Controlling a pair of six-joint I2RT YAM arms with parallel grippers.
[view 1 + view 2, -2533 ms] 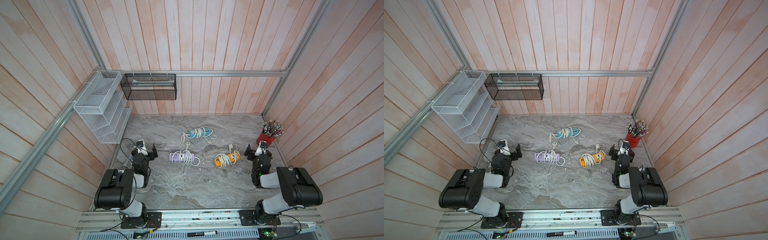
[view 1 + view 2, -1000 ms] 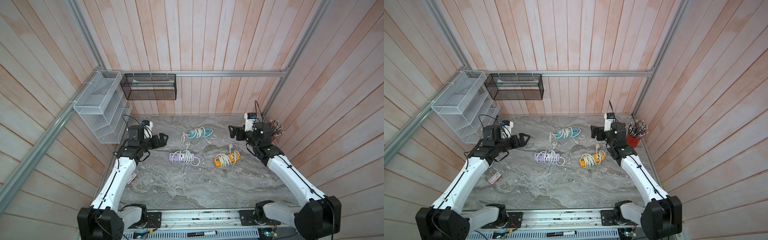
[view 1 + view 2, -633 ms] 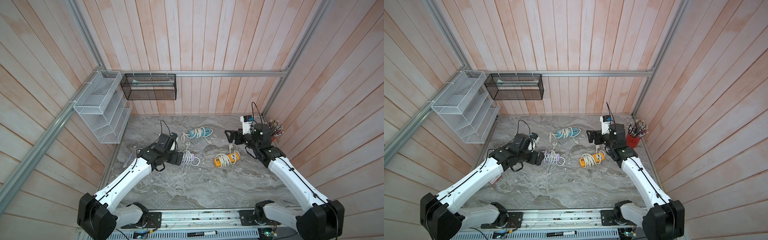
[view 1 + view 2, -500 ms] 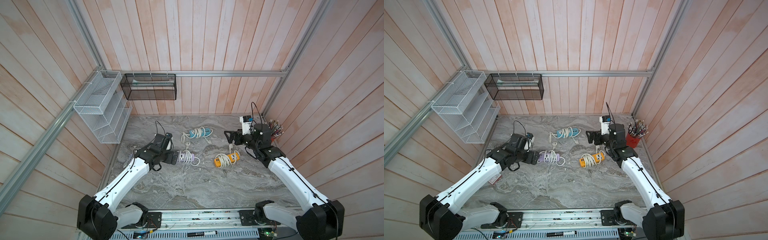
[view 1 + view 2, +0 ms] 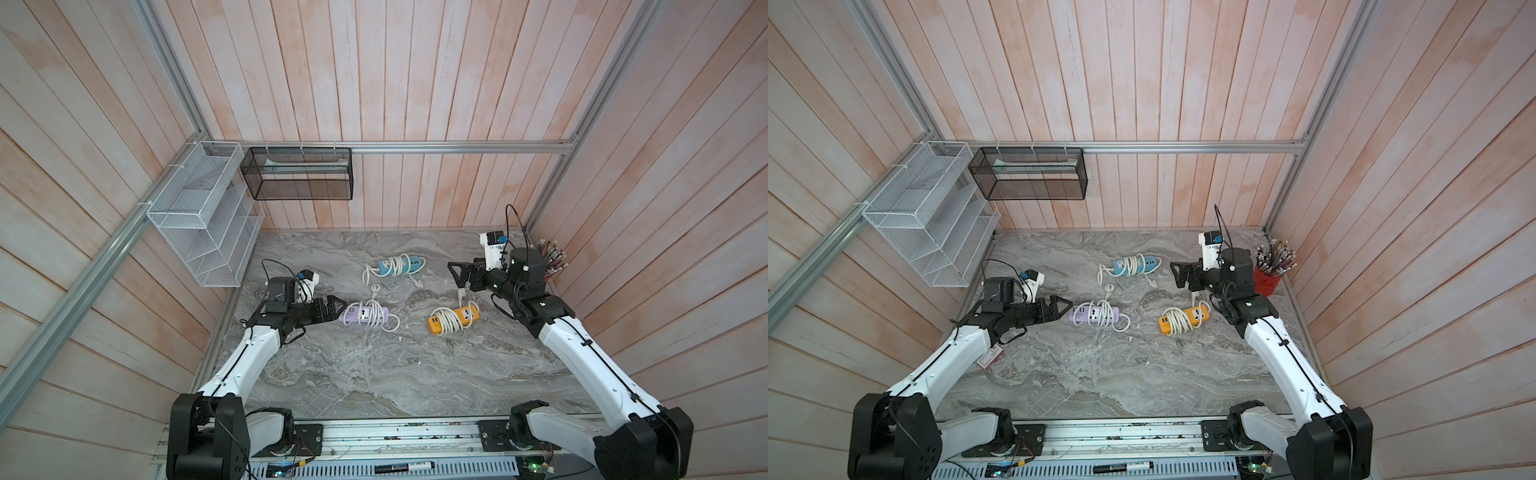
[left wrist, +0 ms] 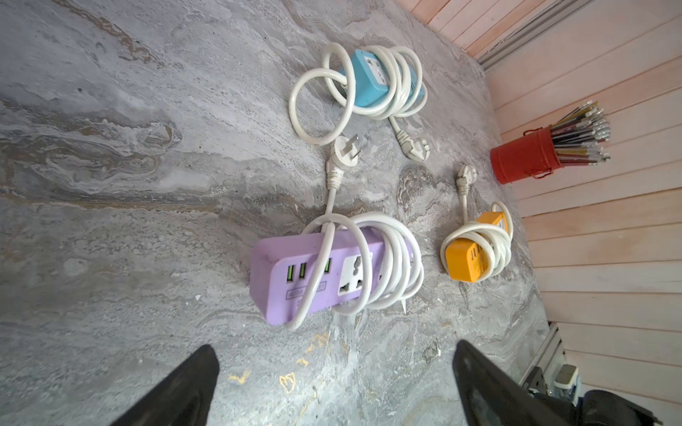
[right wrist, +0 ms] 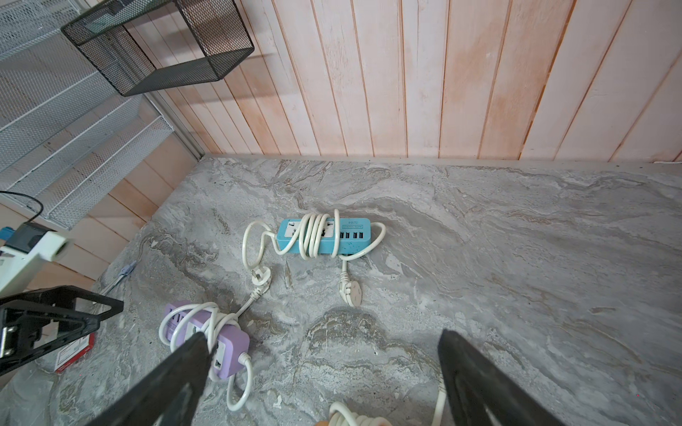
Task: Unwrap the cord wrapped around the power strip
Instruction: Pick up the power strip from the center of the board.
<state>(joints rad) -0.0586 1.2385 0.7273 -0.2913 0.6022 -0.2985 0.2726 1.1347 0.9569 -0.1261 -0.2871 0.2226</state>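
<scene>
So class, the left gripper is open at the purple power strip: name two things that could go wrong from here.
1. The purple power strip lies free, so the open left gripper may push it away rather than grasp it.
2. Its plug lies beside the loose cord loop of the blue strip; pulling may snag it.

A purple power strip [image 6: 280,284] lies flat, sockets up, mid-tabletop [image 5: 374,374], its white cord [image 6: 398,258] coiled around it in several turns, plug [image 6: 343,151] trailing loose. A blue strip [image 5: 413,264] and an orange strip [image 5: 471,312] lie nearby, likewise wrapped.
</scene>
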